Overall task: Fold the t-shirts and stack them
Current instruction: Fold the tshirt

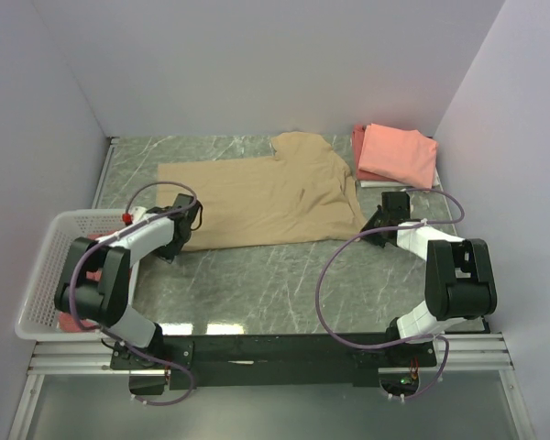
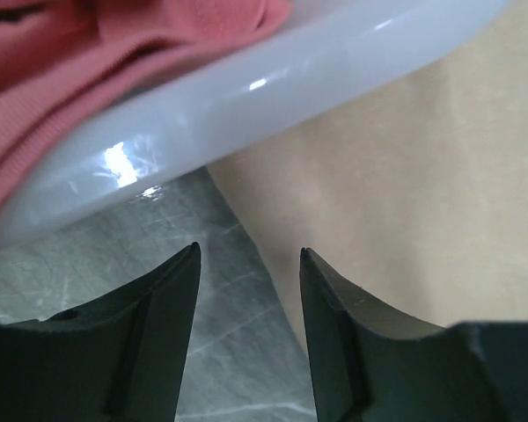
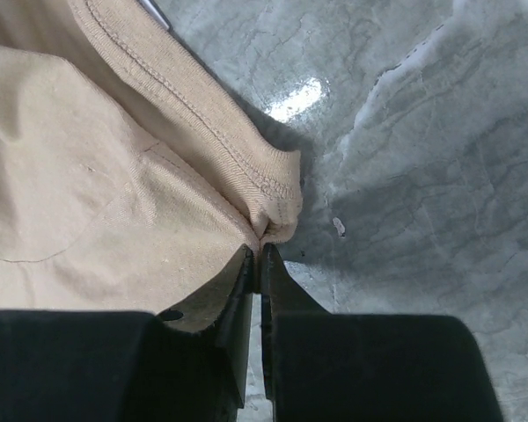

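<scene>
Item one: tan t-shirt (image 1: pixel 257 197), spread mostly flat across the middle of the grey marbled desk (image 1: pixel 257 284), neck end toward the right, some creases. Item two: salmon-pink t-shirt (image 1: pixel 399 154), folded, lying at the far right corner of the desk, just beside the tan one. Item three: red-pink t-shirt (image 2: pixel 114 35), bunched inside the white basket (image 1: pixel 38 275) at the left edge. Left end effector (image 2: pixel 251 255): jaws spread apart, gripping nothing, poised low over the tan t-shirt's left edge next to the basket rim. Right end effector (image 3: pixel 257 251): jaws pinched together on a stitched hem corner of the tan t-shirt at its near right side, cloth puckered at the fingertips.
</scene>
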